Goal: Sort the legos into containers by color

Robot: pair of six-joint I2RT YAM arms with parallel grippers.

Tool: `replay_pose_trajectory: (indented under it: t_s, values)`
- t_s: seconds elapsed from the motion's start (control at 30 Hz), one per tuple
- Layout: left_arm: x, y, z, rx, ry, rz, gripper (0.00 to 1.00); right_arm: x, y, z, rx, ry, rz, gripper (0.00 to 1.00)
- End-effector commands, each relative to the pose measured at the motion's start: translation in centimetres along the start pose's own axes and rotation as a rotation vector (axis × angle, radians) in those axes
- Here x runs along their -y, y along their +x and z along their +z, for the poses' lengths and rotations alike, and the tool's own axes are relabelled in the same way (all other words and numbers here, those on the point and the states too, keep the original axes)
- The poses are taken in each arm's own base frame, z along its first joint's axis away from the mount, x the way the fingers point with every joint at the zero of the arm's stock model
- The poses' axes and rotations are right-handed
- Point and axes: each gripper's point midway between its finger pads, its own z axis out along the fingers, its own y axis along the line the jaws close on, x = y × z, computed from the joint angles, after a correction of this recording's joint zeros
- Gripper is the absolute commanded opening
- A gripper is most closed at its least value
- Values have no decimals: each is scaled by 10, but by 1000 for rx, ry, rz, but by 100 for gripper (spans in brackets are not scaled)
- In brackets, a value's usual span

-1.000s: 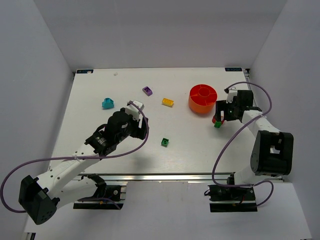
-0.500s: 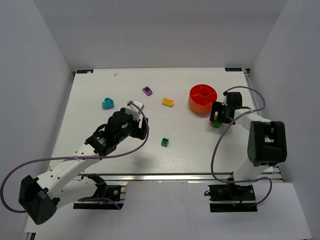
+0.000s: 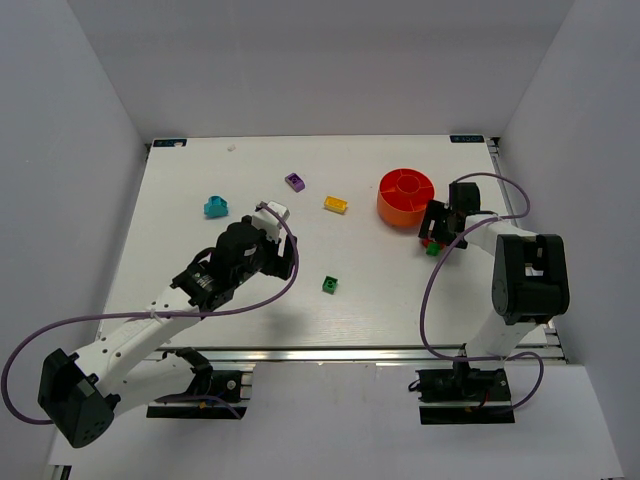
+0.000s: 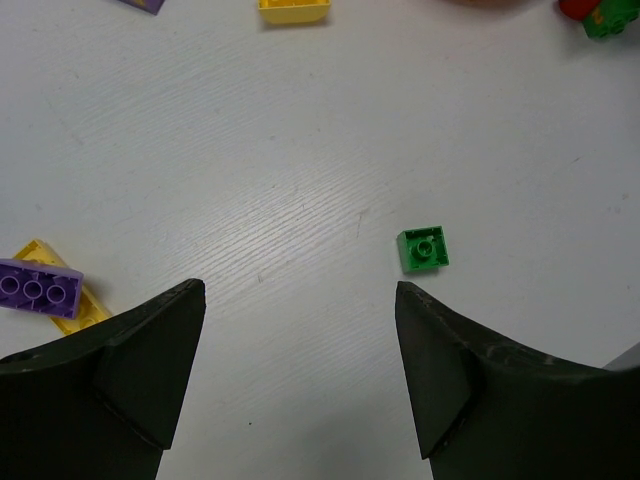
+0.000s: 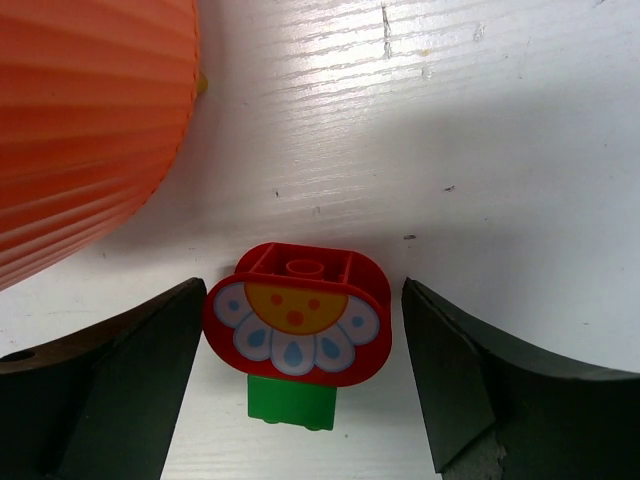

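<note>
We work over a white table (image 3: pixel 180 180) with the orange bowl (image 3: pixel 405 197) set toward its far right; from above, its compartments are too small for us to tell what lies in them. Our right gripper (image 5: pixel 300 320) is low at the table just beside the bowl's near right side. Its jaws are wide and straddle the red flower piece (image 5: pixel 297 325), which sits on a green base (image 5: pixel 291 402), and neither finger touches it. To take it well, we would centre first, close evenly on the red piece's sides, and lift straight up clear of the bowl's ribbed wall before swinging over a compartment. Our left gripper (image 4: pixel 300 300) hovers mid-table, jaws wide and empty, with the green brick (image 4: pixel 424 249) near one finger and a purple-on-yellow brick (image 4: pixel 40 290) near the other. A teal brick (image 3: pixel 215 207), purple brick (image 3: pixel 295 181) and yellow brick (image 3: pixel 335 204) lie loose farther back.
</note>
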Motion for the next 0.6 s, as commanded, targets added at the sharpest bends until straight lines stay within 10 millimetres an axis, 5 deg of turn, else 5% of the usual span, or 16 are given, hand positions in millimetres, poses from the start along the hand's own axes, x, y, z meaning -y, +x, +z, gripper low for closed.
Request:
replay_pose_trajectory:
  t_s: [0.0,0.33,0.5,0.57]
  values:
    - [0,-13,-3,36,0,2,86,0,-7,0,18,18,28,82]
    - [0,-14,-4,42,1,1,86,4,-2,-11,26,15,13,62]
    - [23,-17,-7,66,133,4,86,-5,-8,-28,54,-51,-33,34]
    - [53,-18,-12,77,304,-1,87,-18,-12,-41,72,-135,-84,15]
